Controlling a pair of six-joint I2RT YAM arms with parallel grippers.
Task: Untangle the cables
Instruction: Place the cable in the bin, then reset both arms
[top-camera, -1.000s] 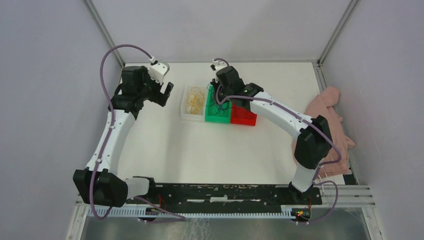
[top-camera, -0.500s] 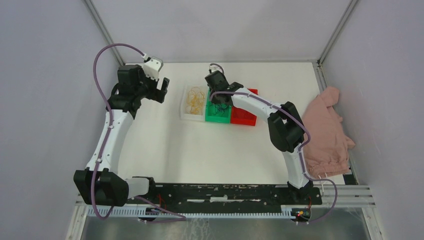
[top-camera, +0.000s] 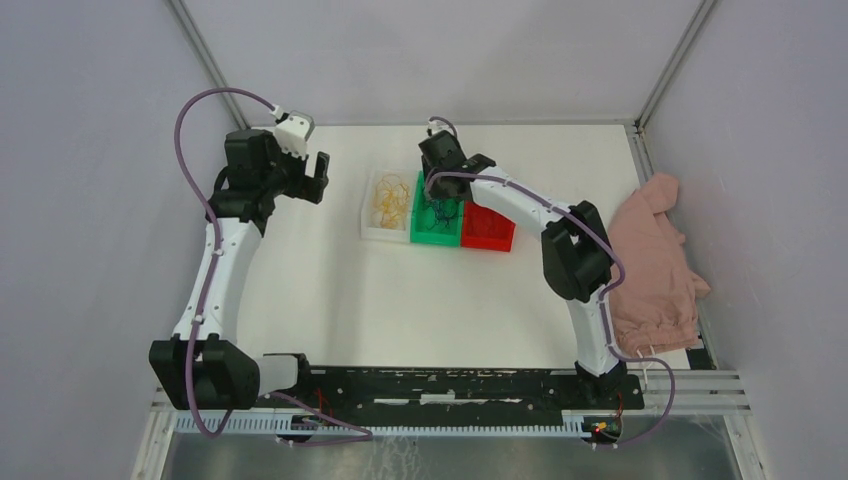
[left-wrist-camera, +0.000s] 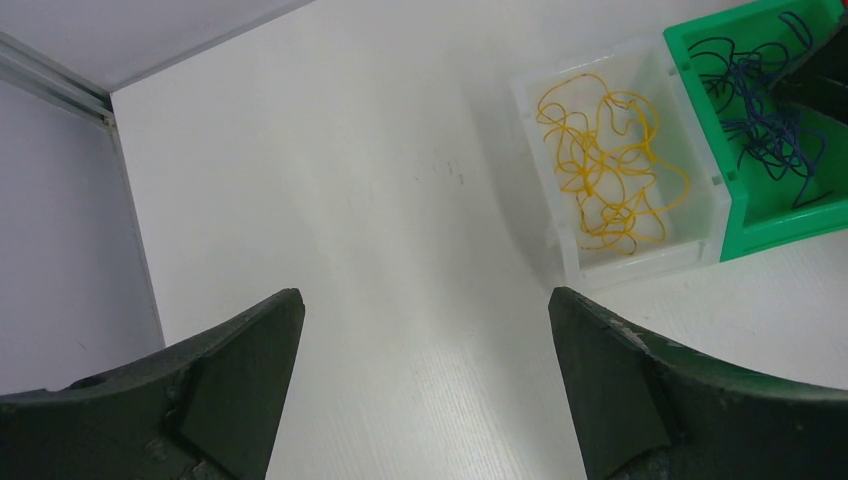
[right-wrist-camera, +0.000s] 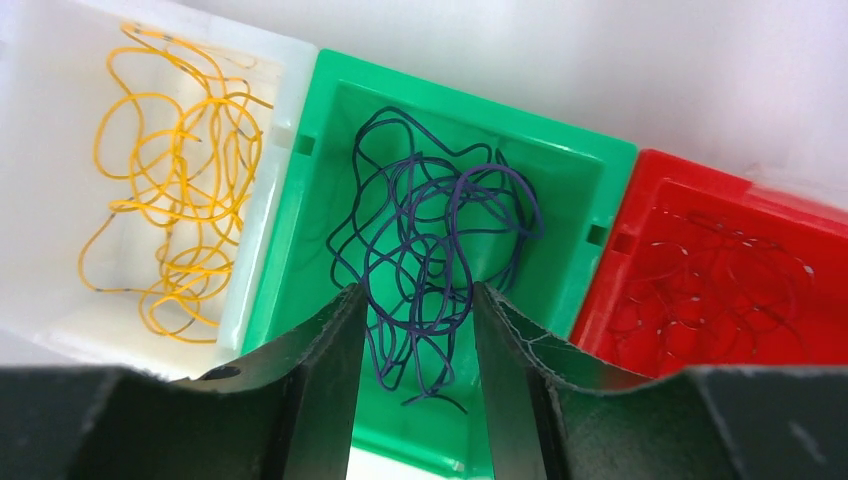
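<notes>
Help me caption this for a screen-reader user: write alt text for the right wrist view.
The right gripper, jaws parted, hangs over a green bin holding a tangled dark blue-purple cable. A white bin with a yellow cable sits beside it on the picture's left, and a red bin with a red cable on the right.

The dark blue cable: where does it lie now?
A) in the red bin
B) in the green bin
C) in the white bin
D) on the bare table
B: the right wrist view shows the dark blue cable tangled inside the green bin, which stands between the white bin and the red bin.
</notes>
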